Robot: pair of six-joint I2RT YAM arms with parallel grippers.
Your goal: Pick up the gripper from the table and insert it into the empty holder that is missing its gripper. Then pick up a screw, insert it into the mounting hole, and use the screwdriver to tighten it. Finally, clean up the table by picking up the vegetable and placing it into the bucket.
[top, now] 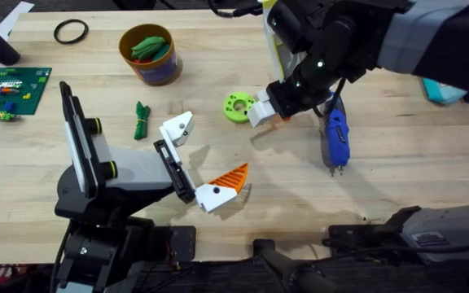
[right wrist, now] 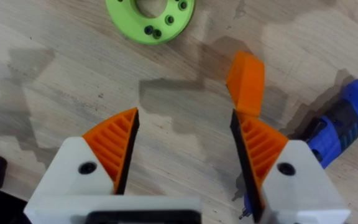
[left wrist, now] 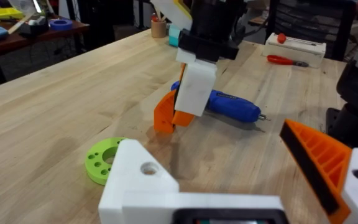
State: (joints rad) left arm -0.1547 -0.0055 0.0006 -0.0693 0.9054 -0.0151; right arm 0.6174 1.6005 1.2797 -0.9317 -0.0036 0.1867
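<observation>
Near the middle of the surface, a bit toward its far edge and its right side, lies the loose gripper [right wrist: 246,81]. It is a small orange wedge and it lies flat on the wood. The right gripper [right wrist: 184,118] hangs just over it. Its jaws are wide open and hold nothing. The wedge is not in the gap between them. It sits just past the tip of one jaw and looks like it touches that tip. Its long side runs about the same way the jaws point. I think the jaws must slide sideways so the wedge sits between them before they close. The right arm is much nearer to it than the left arm.

The blue screwdriver [top: 336,138] lies just beside the wedge, on the side toward the right edge, with its tip toward the near edge. A green disc [top: 238,107] lies near on the other side.

The left gripper [top: 206,150] waits near the front edge, left of the middle. Its jaws are spread wide and hold nothing. One side has an orange finger. The other side is the empty holder [top: 177,129], a bare white block with the mounting hole [left wrist: 148,168] in its face.

The vegetable [top: 142,120] lies left of the holder. The bucket [top: 161,75] stands near the far edge with green things in it.

The surface [top: 397,187] is pale wood. Behind it are other tables and a dark chair
</observation>
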